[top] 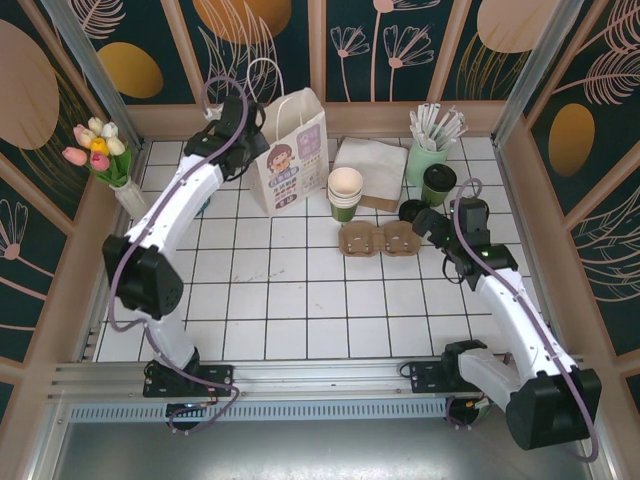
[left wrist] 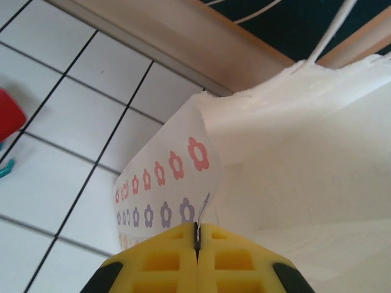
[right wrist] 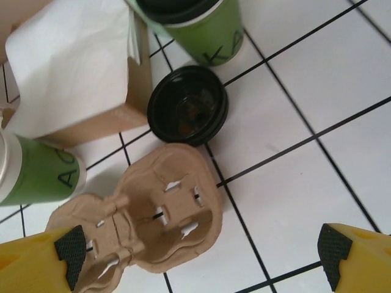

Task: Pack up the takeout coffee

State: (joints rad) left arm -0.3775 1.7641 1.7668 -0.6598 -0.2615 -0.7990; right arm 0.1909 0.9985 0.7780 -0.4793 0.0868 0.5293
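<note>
1. At the far right of the table (top: 300,310), the coffee cup (top: 438,184) stood upright, green with a dark top, touched by neither gripper.
2. The right gripper (top: 425,222) hung with its yellow fingers (right wrist: 30,262) spread wide and nothing between them. Seen from above, the coffee cup was near it at about 1 o'clock.
3. From the right wrist, the coffee cup (right wrist: 201,27) was at 12 o'clock from the gap between the fingers, and a loose black lid (right wrist: 188,105) lay flat between the two.
4. The left gripper (top: 250,130) was closed on the top edge of the white paper bag (top: 290,150); its fingers (left wrist: 153,262) pinched a thin fold of paper.
5. The paper bag stood upright, well apart from the coffee cup at about 9 o'clock from it. What it held could not be told.
6. A cardboard cup tray (top: 378,240) lay at about 8 o'clock from the coffee cup, both wells bare.
7. A mint pot (top: 425,160) held wrapped straws just beside the coffee cup at 11 o'clock.
8. A brown box (top: 368,160) at 10 o'clock held white napkins.
9. A stack of open cups (top: 345,192) stood at 9 o'clock.
</note>
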